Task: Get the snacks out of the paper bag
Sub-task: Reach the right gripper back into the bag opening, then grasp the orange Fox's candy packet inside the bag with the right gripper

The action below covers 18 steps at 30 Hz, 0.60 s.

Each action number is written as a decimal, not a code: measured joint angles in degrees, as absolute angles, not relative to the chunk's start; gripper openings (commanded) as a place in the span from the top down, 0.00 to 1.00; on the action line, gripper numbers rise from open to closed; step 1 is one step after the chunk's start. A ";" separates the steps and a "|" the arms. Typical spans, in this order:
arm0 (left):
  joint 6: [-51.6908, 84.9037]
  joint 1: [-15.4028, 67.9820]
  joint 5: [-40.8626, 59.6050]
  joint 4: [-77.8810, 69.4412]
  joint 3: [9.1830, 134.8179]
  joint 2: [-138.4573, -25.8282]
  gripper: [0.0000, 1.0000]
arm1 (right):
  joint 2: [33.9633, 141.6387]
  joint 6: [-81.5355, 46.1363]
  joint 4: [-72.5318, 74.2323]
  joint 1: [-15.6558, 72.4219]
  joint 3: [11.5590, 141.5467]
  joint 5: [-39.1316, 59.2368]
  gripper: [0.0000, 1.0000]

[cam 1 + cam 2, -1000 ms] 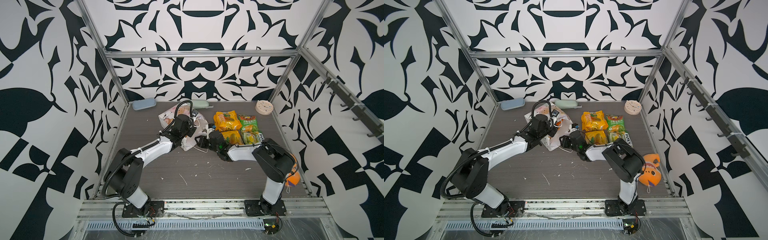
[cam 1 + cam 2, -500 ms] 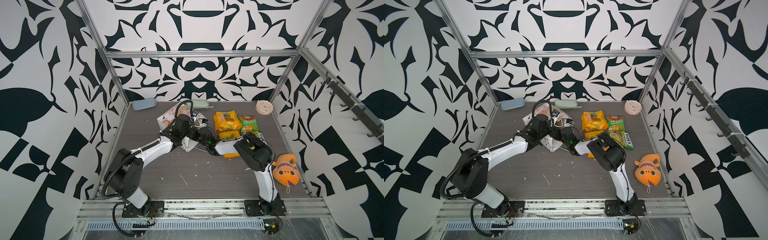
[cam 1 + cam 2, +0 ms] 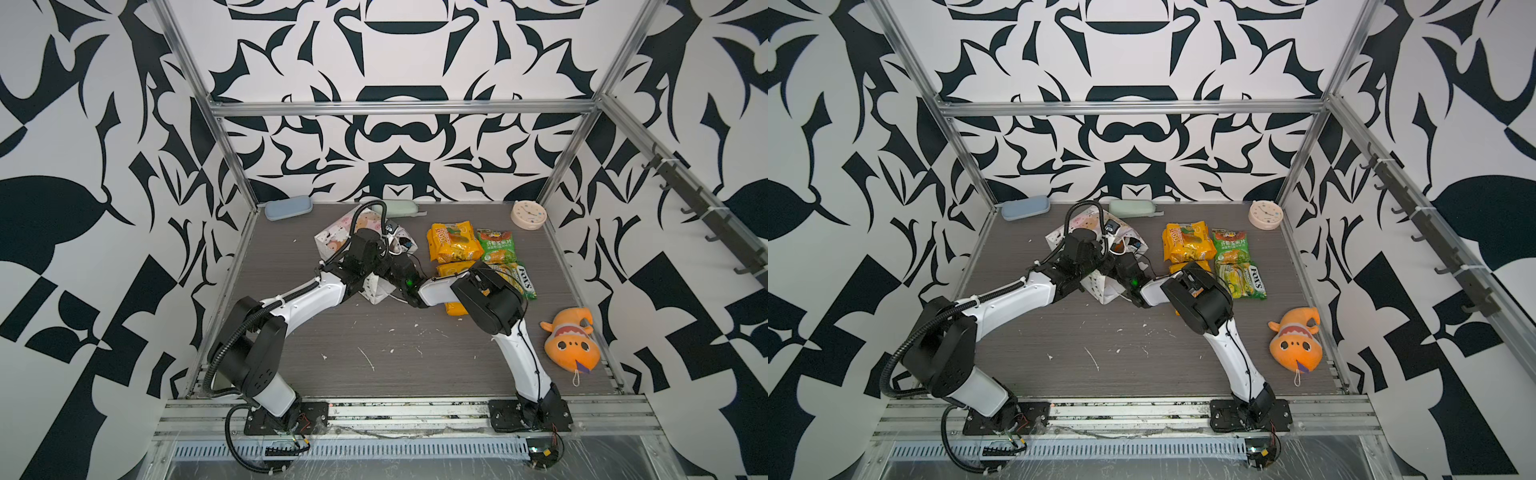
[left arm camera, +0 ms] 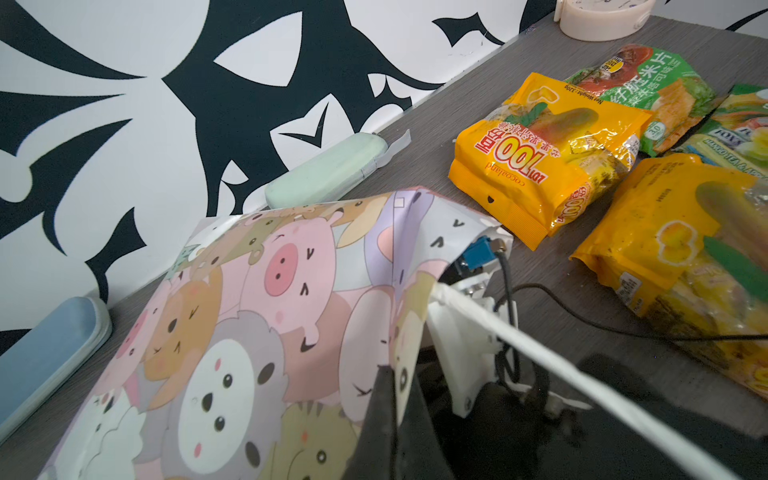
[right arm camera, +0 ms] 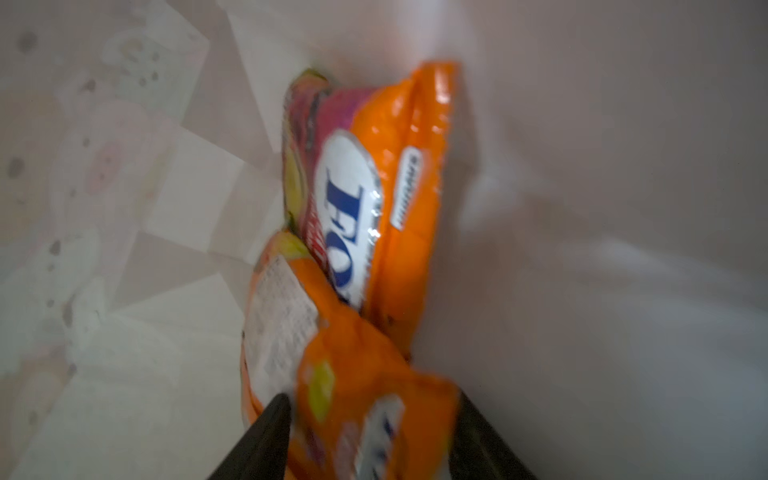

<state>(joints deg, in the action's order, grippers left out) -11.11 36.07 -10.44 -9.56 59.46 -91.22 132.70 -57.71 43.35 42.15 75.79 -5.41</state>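
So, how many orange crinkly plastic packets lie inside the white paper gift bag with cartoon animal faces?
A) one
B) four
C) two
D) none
C: the right wrist view, looking into the paper bag, shows a far orange packet and a near orange packet.

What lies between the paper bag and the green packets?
Two yellow-orange packets lie between paper bag and green packets, shown in both top views; the right arm covers part of the nearer one.

Glossy crinkled plastic snack packets (image 4: 540, 166); smooth matt printed paper bag (image 4: 249, 332); matt grey wood-grain worktop (image 3: 415, 357); soft cloth plush toy (image 3: 569, 345).
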 measured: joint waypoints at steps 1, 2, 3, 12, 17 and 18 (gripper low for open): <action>-11.14 36.07 -10.39 -9.56 59.44 -91.22 1.00 | 133.60 -58.15 43.70 42.15 76.75 -5.37 0.70; -11.14 36.07 -10.33 -9.56 59.44 -91.22 1.00 | 134.50 -58.37 43.97 42.15 77.65 -5.41 0.79; -11.14 36.07 -10.28 -9.56 59.44 -91.22 1.00 | 135.13 -58.41 44.16 42.15 78.22 -5.32 0.84; -11.14 36.25 -11.35 -10.07 59.37 -91.22 1.00 | 132.25 -60.55 44.84 42.19 74.83 -6.48 1.00; -11.11 36.38 -12.73 -10.90 59.07 -91.22 1.00 | 127.02 -60.99 45.41 41.95 68.84 -6.66 1.00; -11.11 36.40 -12.88 -10.94 59.05 -91.22 1.00 | 126.17 -61.12 45.47 41.87 67.72 -6.66 1.00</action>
<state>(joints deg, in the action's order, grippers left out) -11.11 36.40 -12.88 -10.94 59.05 -91.22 126.17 -61.12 45.47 41.87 67.72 -6.66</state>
